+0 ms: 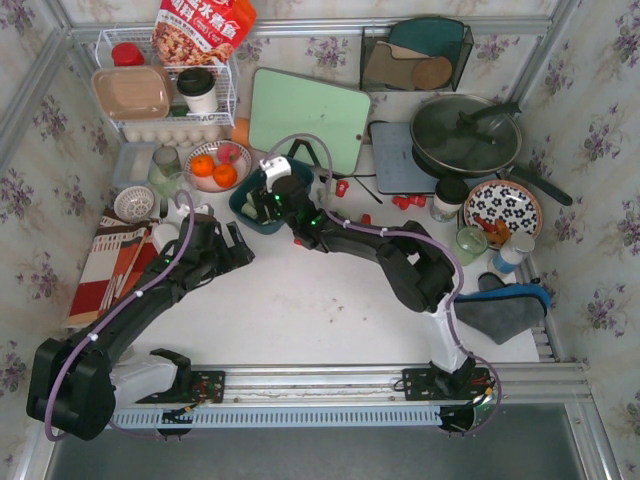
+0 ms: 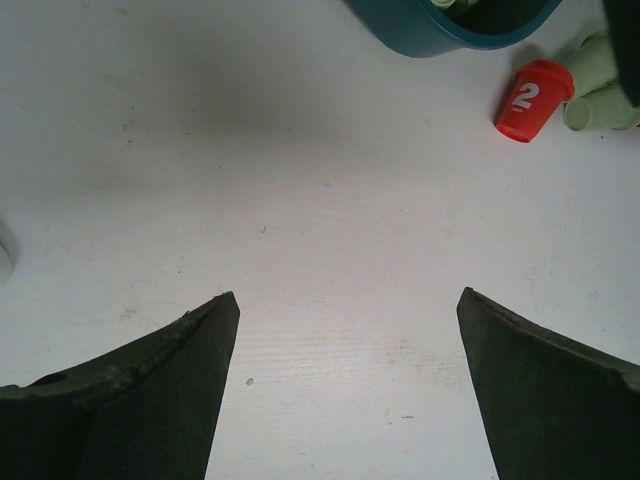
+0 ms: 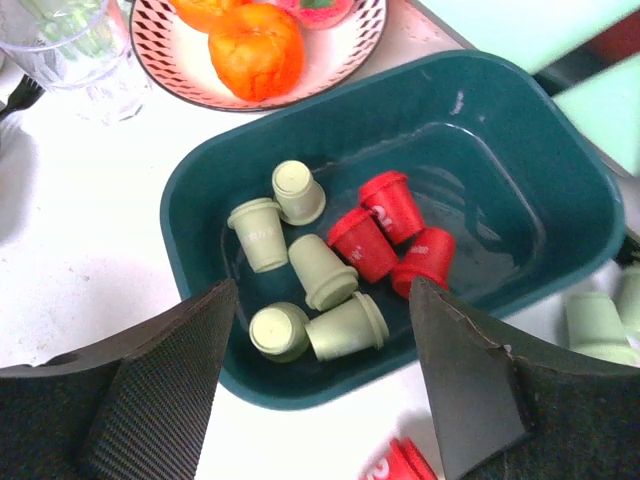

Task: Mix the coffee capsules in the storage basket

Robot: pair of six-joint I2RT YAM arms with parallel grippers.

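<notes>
The teal storage basket (image 3: 560, 170) holds several pale green capsules (image 3: 320, 270) on its left and three red capsules (image 3: 385, 235) to their right. My right gripper (image 3: 320, 290) is open and empty, hovering above the basket's near rim. In the top view it (image 1: 268, 203) covers most of the basket (image 1: 243, 209). Loose capsules lie on the table beside the basket: a red one (image 2: 533, 100), pale green ones (image 2: 600, 95), and more red ones (image 1: 405, 201). My left gripper (image 2: 348, 300) is open and empty over bare table, near the basket (image 2: 440, 35); it also shows in the top view (image 1: 238, 250).
A plate of oranges (image 1: 215, 165) and a clear glass (image 3: 70, 40) stand just left of the basket. A green cutting board (image 1: 308, 120), a lidded pan (image 1: 465, 135), a white wire rack (image 1: 165, 90) and a black mesh tray (image 1: 415, 55) line the back.
</notes>
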